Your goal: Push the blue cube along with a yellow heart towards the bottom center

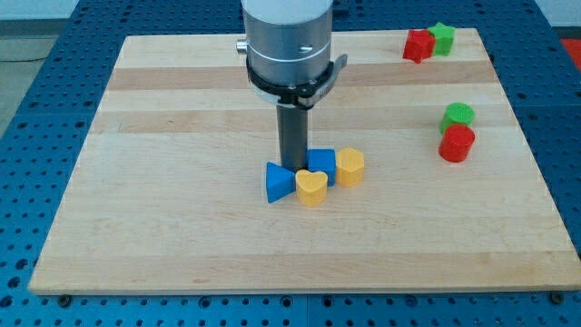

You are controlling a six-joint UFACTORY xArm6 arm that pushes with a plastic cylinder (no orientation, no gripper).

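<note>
My tip (292,169), a bare rod with no pincer to open or close, sits just behind the heart (311,188) with the cube (323,164) beside it, so an off-centre push could let the cube slip sideways toward the hexagon (350,167).

Inspection finds no legible text, label, brand, number or sign anywhere in the camera view. The wooden bench (182,236) carries no markings, only plain grain. The grey arm housing (289,41) shows no lettering or badge. The coloured blocks bear no print. The blue perforated surface (27,136) around the bench is likewise unmarked.
</note>
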